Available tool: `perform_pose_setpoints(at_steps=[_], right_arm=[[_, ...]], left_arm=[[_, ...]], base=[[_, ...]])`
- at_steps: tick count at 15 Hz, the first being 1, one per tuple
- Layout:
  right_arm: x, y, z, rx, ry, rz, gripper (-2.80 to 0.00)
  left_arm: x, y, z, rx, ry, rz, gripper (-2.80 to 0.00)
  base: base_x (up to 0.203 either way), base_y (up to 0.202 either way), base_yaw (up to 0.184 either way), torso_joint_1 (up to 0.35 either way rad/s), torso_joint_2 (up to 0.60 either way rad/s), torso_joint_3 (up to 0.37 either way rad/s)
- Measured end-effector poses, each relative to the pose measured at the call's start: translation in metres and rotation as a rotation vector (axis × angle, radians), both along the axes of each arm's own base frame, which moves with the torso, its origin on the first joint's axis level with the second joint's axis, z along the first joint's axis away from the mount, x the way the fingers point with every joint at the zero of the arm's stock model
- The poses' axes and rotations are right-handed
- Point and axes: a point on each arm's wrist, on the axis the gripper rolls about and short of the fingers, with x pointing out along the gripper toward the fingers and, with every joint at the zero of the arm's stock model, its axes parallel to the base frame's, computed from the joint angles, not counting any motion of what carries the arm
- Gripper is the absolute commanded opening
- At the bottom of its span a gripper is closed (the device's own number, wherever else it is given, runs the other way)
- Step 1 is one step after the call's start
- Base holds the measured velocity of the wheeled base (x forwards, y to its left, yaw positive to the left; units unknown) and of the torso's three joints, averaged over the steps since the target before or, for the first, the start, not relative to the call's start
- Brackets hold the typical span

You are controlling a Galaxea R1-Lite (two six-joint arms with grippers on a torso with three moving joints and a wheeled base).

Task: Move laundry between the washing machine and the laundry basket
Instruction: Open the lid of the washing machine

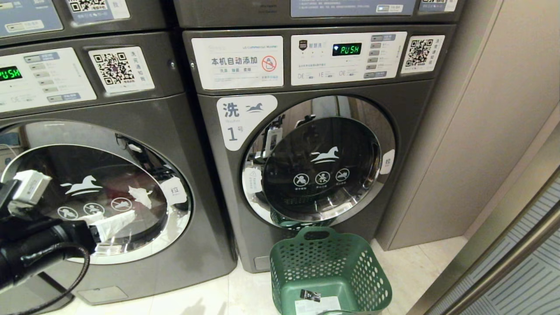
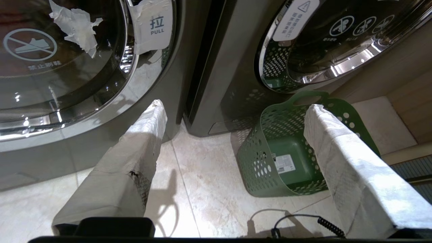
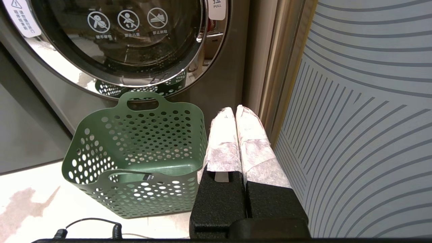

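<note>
My left gripper (image 2: 235,106) hangs low at 9 o'clock before the washing machine (image 1: 192,131), fingers spread wide apart with nothing between them. The machine's round door is closed. My right gripper (image 3: 236,109) has its fingers pressed together, empty. The laundry basket (image 1: 280,262) stands upright at 5 o'clock on pale floor tile (image 1: 245,293), mouth up, long axis running toward the neighbouring machine marked 1 (image 1: 415,113) (its display (image 1: 346,49) reads PUSH). The door tag (image 2: 152,25) says PULL.
</note>
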Motion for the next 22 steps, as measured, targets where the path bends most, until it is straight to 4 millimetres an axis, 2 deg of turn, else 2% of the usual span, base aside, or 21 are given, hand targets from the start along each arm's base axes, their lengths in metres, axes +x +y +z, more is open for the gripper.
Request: perform_pose_setpoints(at_steps=[3, 6, 8, 14, 17, 22], right_arm=[[0.0, 0.0, 0.0, 0.0, 0.0, -0.001, -2.8], [0.0, 0.0, 0.0, 0.0, 0.0, -0.001, -2.8], [0.0, 0.0, 0.0, 0.0, 0.0, -0.001, -2.8], [0.0, 0.0, 0.0, 0.0, 0.0, -0.001, -2.8], [0.0, 0.0, 0.0, 0.0, 0.0, -0.001, -2.8], [0.0, 0.0, 0.0, 0.0, 0.0, -0.001, -2.8]], left_arm=[[0.022, 0.029, -0.035, -0.027, -0.058, -0.076, 0.0], [0.042, 0.044, -0.056, 0.004, -0.101, -0.115, 0.0], [0.062, 0.05, -0.071, 0.025, -0.114, -0.131, 0.0], [0.128, 0.062, -0.102, 0.105, -0.197, -0.186, 0.0], [0.15, 0.064, -0.116, 0.135, -0.214, -0.201, 0.0], [0.17, 0.059, -0.134, 0.121, -0.206, -0.23, 0.0]], base=[[0.0, 0.0, 0.0, 0.0, 0.0, 0.0], [0.0, 0.0, 0.0, 0.0, 0.0, 0.0], [0.0, 0.0, 0.0, 0.0, 0.0, 0.0], [0.0, 0.0, 0.0, 0.0, 0.0, 0.0], [0.0, 0.0, 0.0, 0.0, 0.0, 0.0], [0.0, 0.0, 0.0, 0.0, 0.0, 0.0]])
